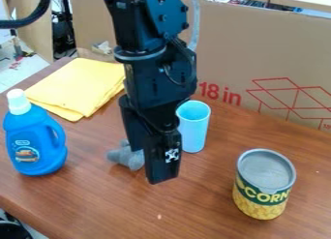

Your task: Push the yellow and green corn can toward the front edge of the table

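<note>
Knobs and rounded lumps give the small grey object [123,158] its uneven shape; it lies on the tabletop [200,199], partly hidden by the black pincer [154,166]. The pincer hangs down in front of it. Whether it is apart or together, I cannot tell, nor whether the two touch. A shift at this height could nudge the object, as they appear near each other, and its lumpy form would probably give an uneven hold. A sideways swing could tip the light blue cup [194,129], which stands upright just beyond and looks tall for its base.

Farther out, a blue bottle [36,139] with a white cap stands at the view's left; its label carries a small picture and tiny print, too fine to make out. At the right stands a can [263,187], its green label band bearing bold yellow lettering above pictured yellow kernels. Folded yellow cloth [81,85] lies behind the bottle. Along the back, a cardboard panel [233,54] shows red print beside red line-drawn boxes.
</note>
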